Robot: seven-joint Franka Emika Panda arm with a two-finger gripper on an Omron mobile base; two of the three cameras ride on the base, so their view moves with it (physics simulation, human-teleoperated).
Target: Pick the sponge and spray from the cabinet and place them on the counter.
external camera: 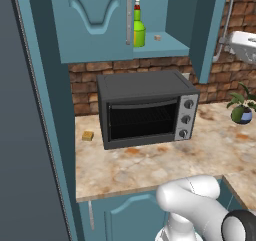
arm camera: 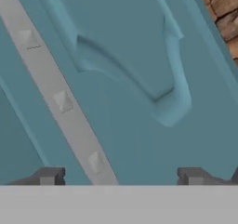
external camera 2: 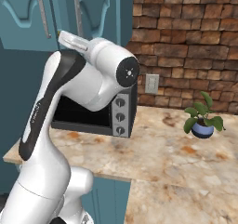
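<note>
Gripper [arm camera: 120, 175] spread wide before the cabinet [external camera: 95, 25] door, pinching nothing.
Spray [external camera: 138, 27] stands upright on the cabinet's open shelf, a tiny tan cube [external camera: 157, 37] just to its right; sponge [external camera: 88, 135] lies flat on the counter [external camera: 150, 170], just left of the toaster oven [external camera: 145, 110]; a silver bar handle [arm camera: 60, 97] runs slantwise across the hand view; a potted plant [external camera 2: 203, 121] sits well apart on the counter.

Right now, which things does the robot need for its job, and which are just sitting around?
For the job:
spray, standing on the cabinet shelf
cabinet
counter

Just lying about:
toaster oven
potted plant
tiny tan cube on the shelf
small yellowish block beside the oven, too small to tell if it is the sponge
</note>
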